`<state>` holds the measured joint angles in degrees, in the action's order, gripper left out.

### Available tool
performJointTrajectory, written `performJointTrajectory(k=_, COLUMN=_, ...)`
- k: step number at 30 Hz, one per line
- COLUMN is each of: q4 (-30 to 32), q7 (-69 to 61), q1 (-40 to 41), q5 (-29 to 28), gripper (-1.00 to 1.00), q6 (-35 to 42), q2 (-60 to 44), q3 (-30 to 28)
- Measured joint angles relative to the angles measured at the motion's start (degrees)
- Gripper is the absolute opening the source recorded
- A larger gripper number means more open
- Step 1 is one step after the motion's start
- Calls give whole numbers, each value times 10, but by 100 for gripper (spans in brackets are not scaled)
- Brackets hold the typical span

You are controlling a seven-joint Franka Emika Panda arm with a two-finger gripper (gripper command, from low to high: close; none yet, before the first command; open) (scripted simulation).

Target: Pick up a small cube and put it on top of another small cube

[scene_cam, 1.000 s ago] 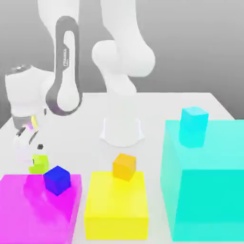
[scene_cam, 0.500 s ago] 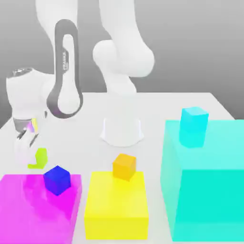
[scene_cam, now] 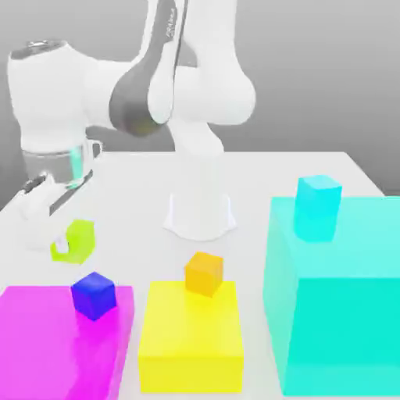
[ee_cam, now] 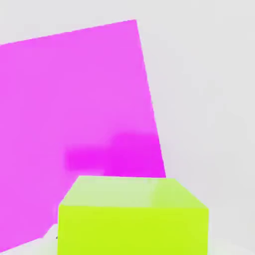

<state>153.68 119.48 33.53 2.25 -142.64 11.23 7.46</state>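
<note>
Lime cube (scene_cam: 78, 241) clenched in jaws (scene_cam: 61, 244), tilted in the exterior view, equal-sided, no long axis

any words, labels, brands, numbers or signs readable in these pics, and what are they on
"FRANKA", in small light letters running along the robot arm's dark grey link in the exterior view; any smaller print beside it is too small to read.
No text can be made out on the cubes or the large blocks.

Small cubes (scene_cam: 94, 296) (scene_cam: 204, 274) (scene_cam: 319, 196) sit on three blocks (scene_cam: 55, 344) (scene_cam: 192, 332) (scene_cam: 336, 328) side by side.
</note>
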Motion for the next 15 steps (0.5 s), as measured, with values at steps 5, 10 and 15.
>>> performJointTrajectory(k=5, q4=11, q7=19, q1=0, q5=-12, gripper=100, q6=-79, q2=-68, q3=6)
performJointTrajectory(k=10, q4=12, q7=20, q1=0, q5=-13, gripper=100, q6=-89, q2=-77, q3=6)
performJointTrajectory(k=15, q4=-1, q7=12, q1=-4, q5=-2, gripper=100, q6=-5, q2=-7, q3=3)
